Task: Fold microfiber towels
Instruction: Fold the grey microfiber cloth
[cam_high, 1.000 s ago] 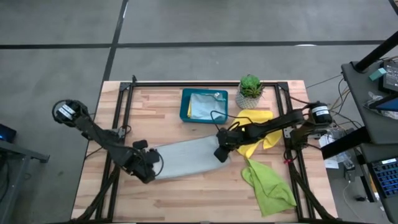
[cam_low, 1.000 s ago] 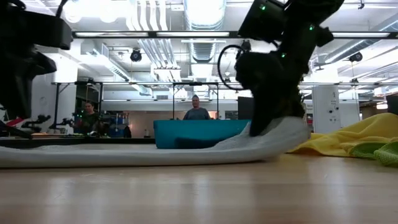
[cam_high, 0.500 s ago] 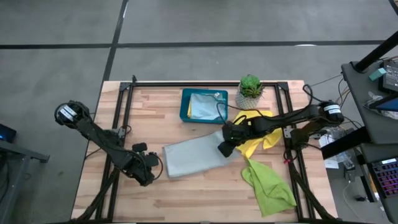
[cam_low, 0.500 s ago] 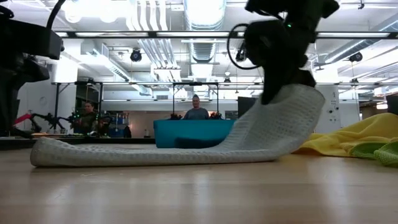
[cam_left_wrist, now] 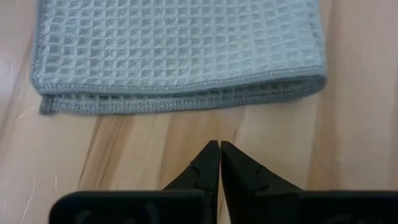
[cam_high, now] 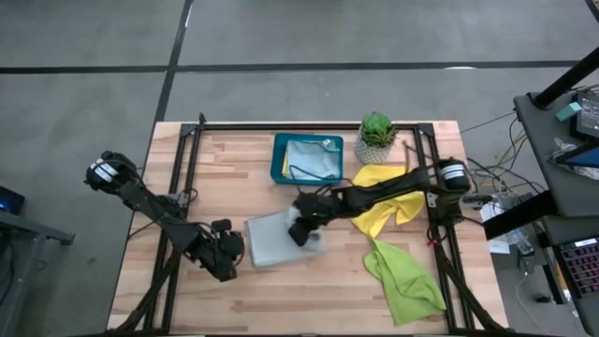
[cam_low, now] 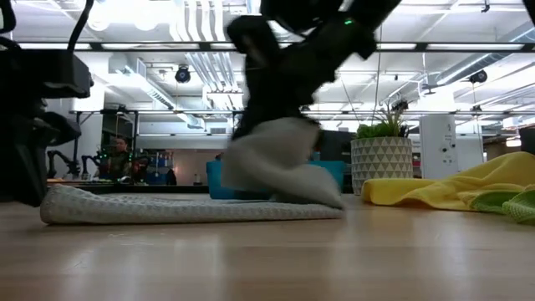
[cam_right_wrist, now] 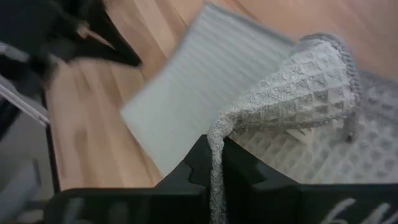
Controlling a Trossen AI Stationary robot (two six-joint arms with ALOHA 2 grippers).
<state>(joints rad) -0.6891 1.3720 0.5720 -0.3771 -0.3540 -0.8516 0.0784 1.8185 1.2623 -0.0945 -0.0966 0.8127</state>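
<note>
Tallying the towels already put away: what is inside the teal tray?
In the teal tray lies a folded light blue towel, with a sliver of yellow showing at its edge. Whatever more lies beneath is covered.

1. Pale grey towel point(cam_low: 184, 209): lies flat along the wooden table point(cam_low: 267, 259), its right end lifted and bunched over itself.
2. Right gripper point(cam_low: 276, 125): dark, comes down from above, pinched on the raised grey fold.
3. Left arm point(cam_low: 33, 125): dark shape at the left edge, just beside the towel's left end.
4. Teal tray point(cam_low: 330, 171): behind the fold, mostly hidden.
5. Potted plant point(cam_low: 380, 159): patterned pot, right of centre.
6. Yellow towel point(cam_low: 451, 188): heaped at right; lime green towel point(cam_low: 522, 205) at the edge.
7. Person point(cam_low: 117, 155): far in the room.
</note>
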